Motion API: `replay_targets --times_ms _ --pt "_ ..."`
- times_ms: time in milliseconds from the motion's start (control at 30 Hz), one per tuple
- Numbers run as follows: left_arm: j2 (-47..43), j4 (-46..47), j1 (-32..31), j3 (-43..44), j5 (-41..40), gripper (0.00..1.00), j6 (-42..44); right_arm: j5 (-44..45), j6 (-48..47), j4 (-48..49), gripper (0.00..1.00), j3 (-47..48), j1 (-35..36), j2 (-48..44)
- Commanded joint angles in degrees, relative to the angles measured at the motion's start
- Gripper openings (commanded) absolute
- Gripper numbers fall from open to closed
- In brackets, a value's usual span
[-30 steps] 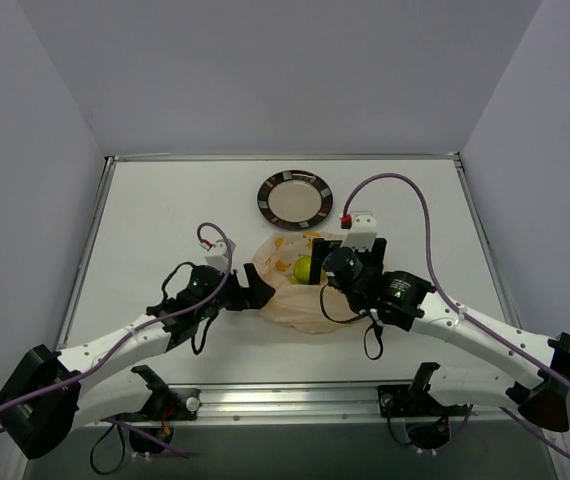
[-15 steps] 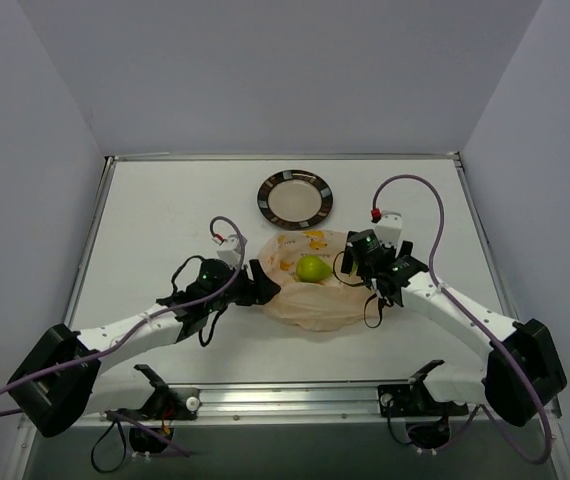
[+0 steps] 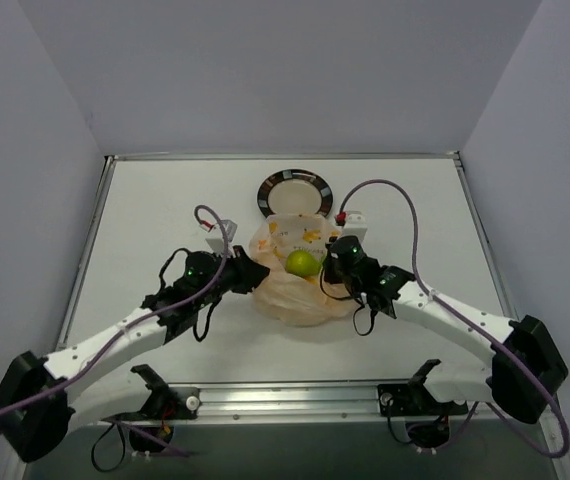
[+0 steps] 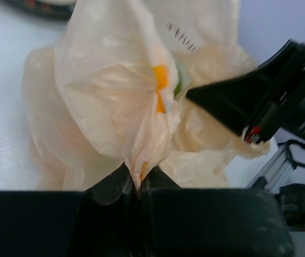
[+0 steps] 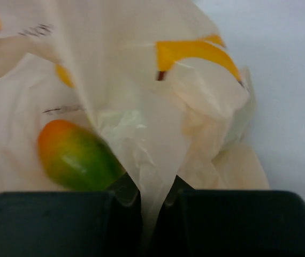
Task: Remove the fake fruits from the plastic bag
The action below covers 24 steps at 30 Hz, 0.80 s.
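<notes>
The pale peach plastic bag (image 3: 295,300) lies in the middle of the table, with its mouth held up between both arms. A yellow-green fake fruit (image 3: 303,263) shows in the opening. My left gripper (image 3: 250,272) is shut on the bag's left edge, and in the left wrist view the film (image 4: 109,96) bunches into the closed jaws of that gripper (image 4: 139,179). My right gripper (image 3: 331,264) is shut on the right edge. In the right wrist view a fold of bag (image 5: 142,107) runs down between the jaws of that gripper (image 5: 151,195), beside an orange-and-green mango-shaped fruit (image 5: 77,155).
A round dark-rimmed plate (image 3: 270,190) sits just behind the bag, its near rim covered by the raised film. The right arm's black finger (image 4: 233,101) reaches into the left wrist view from the right. Grey walls enclose the table on three sides.
Both grippers went from open to shut on opposite edges of the bag. The bag's mouth has been pulled up and toward the plate, and the green fruit has shifted slightly left.
</notes>
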Motion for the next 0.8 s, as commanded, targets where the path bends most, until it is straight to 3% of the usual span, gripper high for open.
replay_targets --times_ms 0,200,467,767 --pt "-8.17 -6.08 -0.11 5.12 -3.93 0.02 2.62 2.52 -1.91 -0.74 0.00 9.04 6.39 -6.42" --pt "-17.14 -13.38 -0.11 3.63 -7.09 0.02 2.10 2.27 -2.63 -5.06 0.00 15.92 8.70 -12.59" --pt "-19.26 -18.67 -0.02 -4.36 -12.89 0.02 -0.72 2.27 8.07 -3.05 0.00 -1.39 8.70 -10.14" --pt "-10.21 -20.17 0.15 -0.69 -19.31 0.02 0.33 4.01 16.27 -4.26 0.00 -11.86 9.31 -11.11"
